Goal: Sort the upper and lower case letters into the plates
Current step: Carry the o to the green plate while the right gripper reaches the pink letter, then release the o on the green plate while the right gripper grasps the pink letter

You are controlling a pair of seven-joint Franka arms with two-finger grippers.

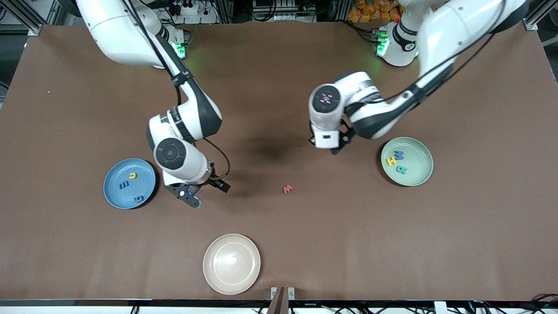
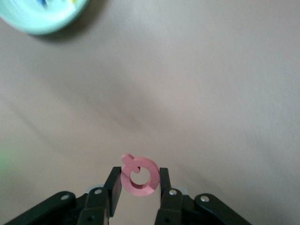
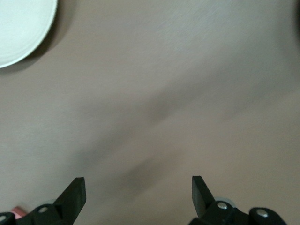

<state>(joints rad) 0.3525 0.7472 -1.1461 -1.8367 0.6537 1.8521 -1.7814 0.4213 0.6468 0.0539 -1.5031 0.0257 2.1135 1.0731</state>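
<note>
Left gripper (image 2: 139, 180) is closed edge-on across the red Q (image 2: 138, 176), which is clear of the table (image 1: 279, 244) and lies flat between the two pads, its tail toward the wrist camera's upper side; in the front view this gripper (image 1: 331, 146) hangs over bare table at about nine o'clock of the pale green plate (image 1: 425, 174). Right gripper (image 1: 196, 192) is fully spread and holds nothing, moving over bare table between the blue plate (image 1: 111, 192) and the red w. Largest items noted first: the cream-beige plate (image 1: 232, 264) sits empty nearest the front camera and is not part of the sort. Pale green plate carries blue M (image 1: 399, 154), yellow H (image 1: 391, 161) and teal R (image 1: 401, 169). Blue plate carries yellow u (image 1: 132, 175), blue m (image 1: 124, 186) and blue g (image 1: 138, 199). Red w (image 1: 287, 189) lies loose on the table between the two arms. Handling assessment: the letters look thin, very light and somewhat yielding, probably foam, so a firm squeeze may bend them and a slack one may let them pivot. The w is best taken across its narrow width on opposing outer edges, fingers straddling it flat against the table, then released low over the blue plate.
</note>
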